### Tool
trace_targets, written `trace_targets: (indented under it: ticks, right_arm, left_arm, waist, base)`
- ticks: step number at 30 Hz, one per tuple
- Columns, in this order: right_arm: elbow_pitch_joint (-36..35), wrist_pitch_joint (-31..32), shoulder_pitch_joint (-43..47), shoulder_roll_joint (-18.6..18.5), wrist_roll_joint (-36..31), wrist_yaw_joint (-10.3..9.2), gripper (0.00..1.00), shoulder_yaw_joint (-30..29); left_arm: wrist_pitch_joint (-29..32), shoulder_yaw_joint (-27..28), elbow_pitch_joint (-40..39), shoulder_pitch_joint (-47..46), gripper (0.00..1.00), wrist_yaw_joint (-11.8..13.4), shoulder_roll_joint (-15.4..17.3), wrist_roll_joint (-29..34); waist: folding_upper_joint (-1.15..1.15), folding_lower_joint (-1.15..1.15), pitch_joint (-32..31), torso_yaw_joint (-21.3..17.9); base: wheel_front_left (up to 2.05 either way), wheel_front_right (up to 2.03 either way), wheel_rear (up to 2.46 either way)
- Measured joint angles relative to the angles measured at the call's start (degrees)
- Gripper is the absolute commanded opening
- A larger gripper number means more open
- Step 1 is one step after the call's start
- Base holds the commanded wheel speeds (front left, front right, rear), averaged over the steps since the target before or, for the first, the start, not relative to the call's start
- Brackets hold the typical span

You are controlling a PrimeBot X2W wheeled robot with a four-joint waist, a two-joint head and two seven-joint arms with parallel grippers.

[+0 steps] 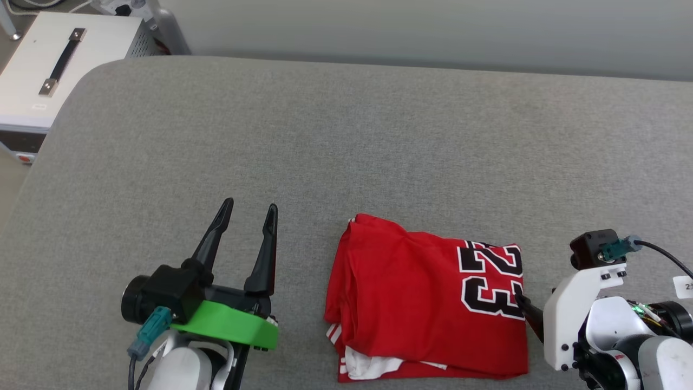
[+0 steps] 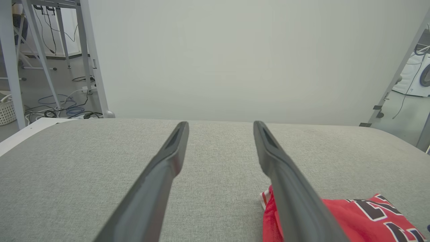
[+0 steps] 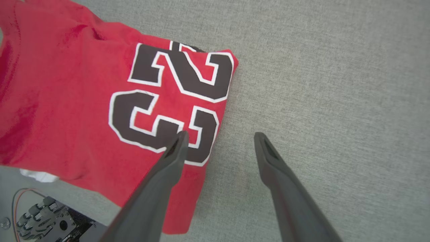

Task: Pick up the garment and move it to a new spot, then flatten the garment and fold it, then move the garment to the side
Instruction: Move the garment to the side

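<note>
Folded and waiting for the push aside

We see the garment [image 1: 427, 303] lying as a compact red stack near the front edge of the grey table [image 1: 379, 135], the "23" facing up, so the fold looks done to us. The right gripper [image 3: 220, 134] is spread wide and holds nothing. One finger is over the "3" and the other over bare table, which we judge lines it up to nip that edge. The left gripper [image 1: 251, 203] is wide and empty too, sitting just beside the stack's left side and out of the way.
</note>
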Motion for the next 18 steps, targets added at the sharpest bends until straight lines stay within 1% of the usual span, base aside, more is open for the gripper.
trace_targets:
  ticks: [2, 6, 11, 18]
  right_arm:
    - [1.1, 2.8, -0.6, 1.0, 0.0, 0.00, 1.00, -0.5]
    - [2.3, 4.9, -1.1, 2.5, 0.3, 0.00, 1.00, -0.7]
    - [4.0, 5.3, -1.8, 3.0, 0.1, -0.01, 1.00, -0.5]
    - [6.8, 5.2, -2.3, 2.6, 0.4, -0.01, 1.00, 0.6]
  left_arm:
    - [0.0, -0.1, -0.5, -0.6, 1.00, 0.0, -0.2, 0.1]
    - [0.0, -0.3, -0.8, -1.3, 1.00, 0.0, -0.4, 0.2]
    - [0.0, -0.7, -0.7, -1.6, 1.00, 0.0, -0.5, 0.3]
    - [0.0, -1.1, -0.6, -2.4, 1.00, 0.0, -0.5, 0.3]
  waist:
    - [0.00, 0.00, 1.1, 0.9]
    - [0.00, 0.00, 2.8, 2.6]
    - [0.00, 0.00, 4.6, 4.4]
    - [0.00, 0.00, 6.3, 6.2]
  base:
    - [0.00, 0.00, 0.00]
    - [0.00, 0.00, 0.00]
    - [0.00, 0.00, 0.00]
    - [0.00, 0.00, 0.00]
